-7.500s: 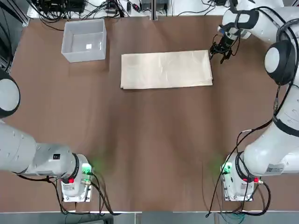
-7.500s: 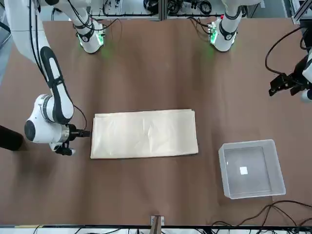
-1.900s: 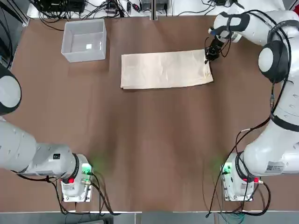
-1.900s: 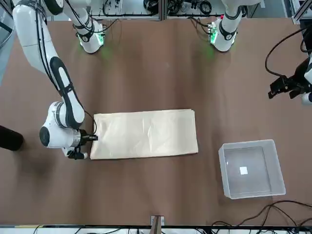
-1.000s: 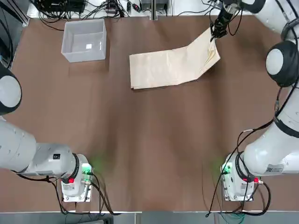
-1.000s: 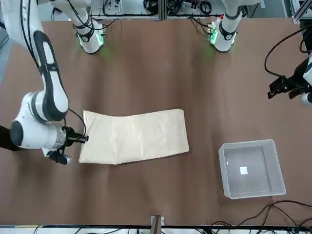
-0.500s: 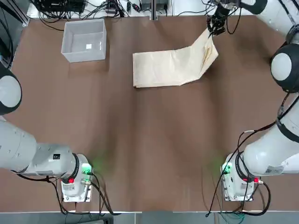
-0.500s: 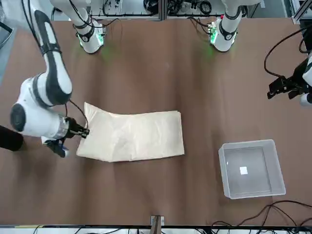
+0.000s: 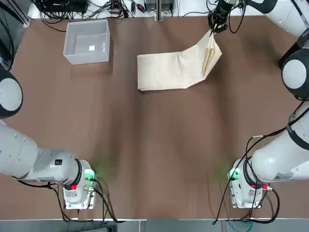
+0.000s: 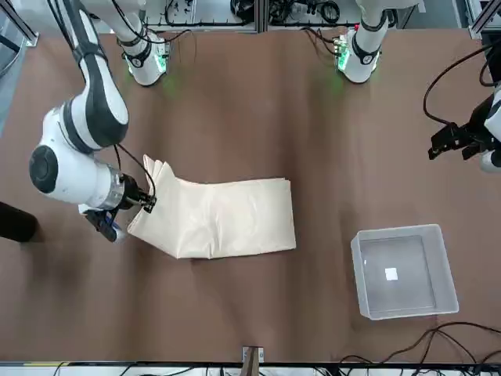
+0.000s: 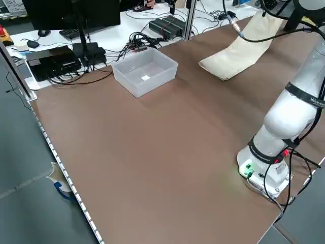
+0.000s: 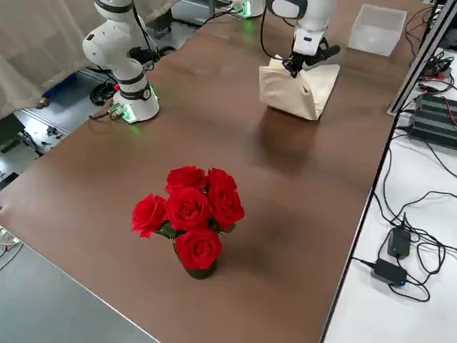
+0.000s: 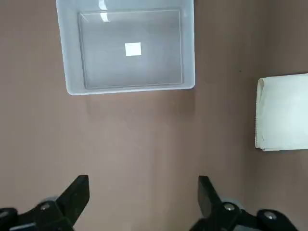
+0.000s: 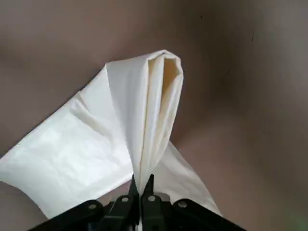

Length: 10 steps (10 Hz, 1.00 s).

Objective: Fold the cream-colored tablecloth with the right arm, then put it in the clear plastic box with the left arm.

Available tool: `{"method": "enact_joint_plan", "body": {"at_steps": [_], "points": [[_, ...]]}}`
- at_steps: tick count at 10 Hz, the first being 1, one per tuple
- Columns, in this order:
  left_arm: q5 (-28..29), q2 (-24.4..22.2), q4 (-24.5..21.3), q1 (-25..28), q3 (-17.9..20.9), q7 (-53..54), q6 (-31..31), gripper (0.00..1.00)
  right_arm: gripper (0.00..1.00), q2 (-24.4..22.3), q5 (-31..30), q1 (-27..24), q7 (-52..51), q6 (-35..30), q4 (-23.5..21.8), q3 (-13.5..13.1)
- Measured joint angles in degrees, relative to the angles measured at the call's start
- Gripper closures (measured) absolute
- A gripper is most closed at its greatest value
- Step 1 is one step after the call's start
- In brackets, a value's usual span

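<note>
So the right gripper [image 10: 146, 205] is clamped tight on one end of the cream-colored tablecloth [image 9: 170, 70], with its fingers [image 14: 144, 185] pinching the stacked layers right at the edge. That end is lifted clear off the brown table [image 9: 154, 145] and hangs from the grip as a narrow folded peak, you can see the layers fanning open a bit in the right wrist view. The rest of the cloth slopes down from there and lies flat on the table, so it looks like a ramp, high at the robot's right side and flat toward its left. The flat end sits near the middle of the far half of the table.

The clear plastic box [image 9: 87, 41] is over at the far left corner from the robot's side, sitting upright, well apart from the cloth, nothing inside but a small white mark [image 13: 133, 49] on its bottom.

The left gripper [image 13: 143, 199] is just parked up in the air on its own side, jaws spread wide and holding nothing, looking down at the box and the near edge of the cloth.

Also there's a bunch of red roses [image 12: 189, 214] standing on the table at the robot's right side, away from all the action
</note>
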Motion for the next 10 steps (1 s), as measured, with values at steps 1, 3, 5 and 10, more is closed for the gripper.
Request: {"method": "enact_joint_plan", "body": {"at_steps": [1,3,5,10], "points": [[0.0,0.0,0.0,0.0,-0.01,0.0,0.0,0.0,0.96,-0.19,-0.5,0.0,2.28,-0.22,0.38,1.08],[0.0,0.0,0.0,-0.02,-0.27,-0.01,-0.01,0.0,0.96,-0.17,-2.2,0.0,7.25,-0.25,0.42,3.48],[0.0,0.01,0.0,-0.02,-0.82,-0.1,-0.02,0.0,0.96,-0.17,-4.13,-0.01,11.26,-0.26,0.43,6.09],[0.0,0.02,0.0,0.0,-0.86,-0.1,-0.02,0.0,0.96,-0.31,-5.12,-0.48,15.42,-6.12,6.79,10.45]]}}
